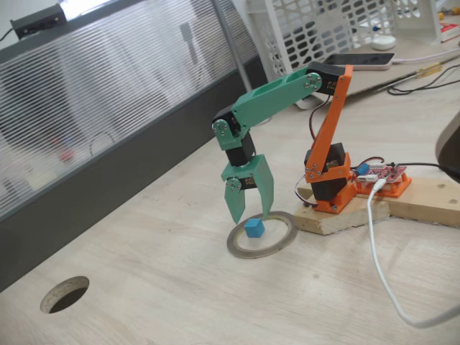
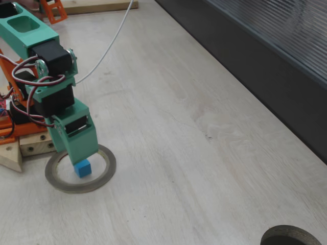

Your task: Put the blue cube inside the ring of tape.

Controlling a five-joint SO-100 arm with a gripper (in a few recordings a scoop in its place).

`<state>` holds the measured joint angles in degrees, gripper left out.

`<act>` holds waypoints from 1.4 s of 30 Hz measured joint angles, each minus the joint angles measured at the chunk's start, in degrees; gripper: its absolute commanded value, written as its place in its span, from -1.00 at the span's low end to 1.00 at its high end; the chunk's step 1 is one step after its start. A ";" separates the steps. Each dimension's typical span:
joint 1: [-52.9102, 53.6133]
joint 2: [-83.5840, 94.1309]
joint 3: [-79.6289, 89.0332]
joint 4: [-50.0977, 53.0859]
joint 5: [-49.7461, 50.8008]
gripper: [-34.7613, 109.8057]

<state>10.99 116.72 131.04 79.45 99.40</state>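
The small robot arm is showing two colours of matte plastic: its base and lower link are glowing bright orange, while the upper link, the wrist and the two-finger gripper are wearing teal green. Black servo blocks are sitting at the joints, with silver screws shining on the round hubs. Thin red, white and black wires are looping along the side. The green fingers are tapering to flat points.

An office or maker's desk. A pale wood-grain desktop has a round cable hole and a ribbed translucent divider. Farther back lie a white mesh basket, a phone and an exposed red circuit board.
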 measured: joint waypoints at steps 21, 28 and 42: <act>0.00 0.00 -9.93 0.62 0.00 -0.39; 0.00 0.00 -14.50 0.62 0.00 -0.53; 0.00 0.18 -15.29 24.96 0.97 -0.53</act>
<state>10.99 116.89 115.75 104.41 100.37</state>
